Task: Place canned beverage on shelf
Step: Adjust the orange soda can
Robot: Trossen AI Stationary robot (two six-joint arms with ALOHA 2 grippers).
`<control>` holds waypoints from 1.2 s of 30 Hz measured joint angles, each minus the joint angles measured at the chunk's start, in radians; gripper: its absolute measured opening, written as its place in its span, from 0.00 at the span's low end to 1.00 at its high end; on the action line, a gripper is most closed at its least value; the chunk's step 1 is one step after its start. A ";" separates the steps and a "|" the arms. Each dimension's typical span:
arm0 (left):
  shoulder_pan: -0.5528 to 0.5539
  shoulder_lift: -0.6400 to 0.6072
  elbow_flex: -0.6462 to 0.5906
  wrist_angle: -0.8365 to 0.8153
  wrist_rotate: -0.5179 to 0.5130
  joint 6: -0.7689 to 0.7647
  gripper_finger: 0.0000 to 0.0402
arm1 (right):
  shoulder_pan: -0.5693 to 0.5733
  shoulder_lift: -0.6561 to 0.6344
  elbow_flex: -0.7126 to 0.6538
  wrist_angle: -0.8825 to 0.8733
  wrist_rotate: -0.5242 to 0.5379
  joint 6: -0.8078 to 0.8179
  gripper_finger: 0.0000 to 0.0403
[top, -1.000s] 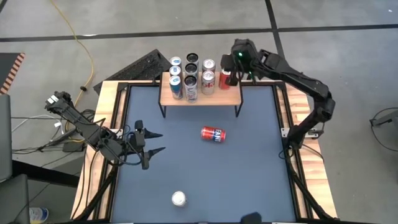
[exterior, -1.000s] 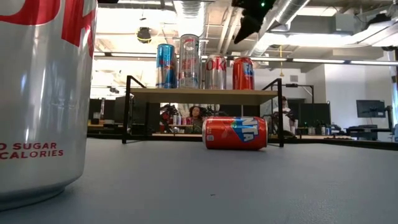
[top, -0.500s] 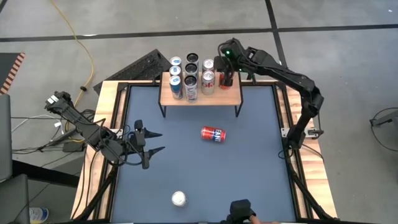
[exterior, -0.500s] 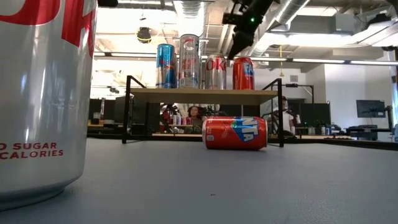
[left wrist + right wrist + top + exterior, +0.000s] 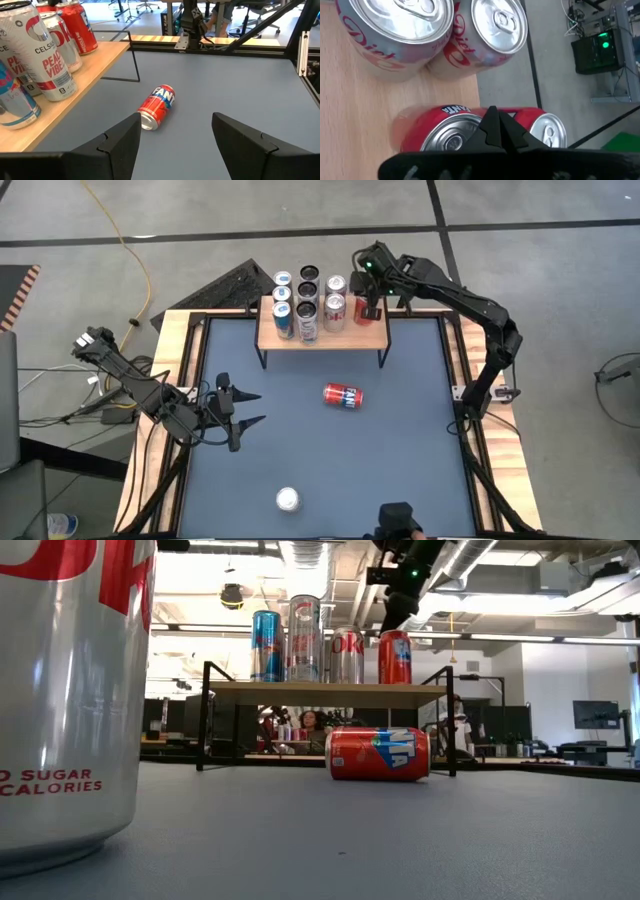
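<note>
Partly done, judging by the shelf (image 5: 322, 332): several cans stand upright on its wooden top, the red can (image 5: 394, 657) at its right end, with the right gripper (image 5: 371, 304) down on that can's top, jaws closed. Still to shelve, it seems: an orange can (image 5: 342, 395) lying on its side on the desk (image 5: 400, 460) in front of the shelf, and a silver can (image 5: 288, 499) upright well apart from the shelf near the desk's front edge. Waiting off the shelf's front-left, over the desk: the left gripper (image 5: 246, 408), jaws parted and empty.

Shelf (image 5: 345, 332) back crowded with cans (image 5: 308, 303); front strip free.
</note>
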 joint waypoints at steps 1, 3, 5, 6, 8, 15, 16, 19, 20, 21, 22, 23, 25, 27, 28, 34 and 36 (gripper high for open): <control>0.000 0.000 0.000 0.000 0.000 -0.001 0.59 | 0.001 0.000 0.000 -0.007 0.002 0.004 0.00; 0.000 0.000 0.000 0.000 0.000 -0.001 0.59 | 0.002 -0.001 0.000 -0.017 0.011 0.014 0.00; 0.000 0.000 0.000 0.000 0.002 -0.007 0.59 | 0.002 -0.001 0.000 -0.023 0.023 0.016 0.00; 0.000 0.000 0.000 0.001 0.002 -0.009 0.59 | 0.002 -0.001 0.000 -0.026 0.038 0.018 0.00; 0.000 0.000 0.000 0.000 0.002 -0.010 0.59 | 0.003 -0.003 0.000 -0.037 0.065 0.018 0.00; 0.000 0.000 0.000 0.001 0.003 -0.011 0.59 | 0.021 -0.046 -0.002 -0.045 0.053 0.044 0.00; 0.000 0.000 0.000 0.001 0.003 -0.011 0.59 | 0.022 -0.059 -0.002 -0.039 0.051 0.047 0.00; 0.000 0.000 0.000 0.001 0.003 -0.011 0.59 | 0.023 -0.102 -0.001 -0.011 0.052 0.050 0.00; 0.000 0.000 0.000 0.001 0.003 -0.011 0.59 | 0.023 -0.115 -0.001 0.002 0.056 0.052 0.00; 0.000 0.000 0.000 0.001 0.003 -0.011 0.59 | 0.022 -0.127 -0.001 0.020 0.065 0.052 0.00; 0.000 0.000 0.000 0.002 0.003 -0.011 0.59 | 0.020 -0.138 -0.001 0.049 0.073 0.052 0.00; 0.000 0.000 0.000 0.002 0.003 -0.011 0.59 | 0.012 -0.147 -0.001 0.083 0.073 0.048 0.00; 0.000 0.000 0.000 0.002 0.002 -0.010 0.59 | -0.018 -0.158 0.000 0.145 0.053 0.023 0.00; 0.000 0.000 0.000 0.004 -0.002 -0.007 0.59 | -0.066 -0.158 0.000 0.183 -0.004 0.007 0.00; 0.000 0.000 0.000 0.007 -0.002 -0.007 0.59 | -0.096 -0.151 0.000 0.194 -0.049 0.004 0.00; 0.023 0.000 0.000 0.009 -0.017 0.000 0.59 | -0.239 -0.056 0.000 0.306 -0.166 -0.017 0.00; 0.040 0.000 0.000 0.008 -0.018 0.000 0.59 | -0.273 -0.024 0.000 0.348 -0.196 -0.020 0.00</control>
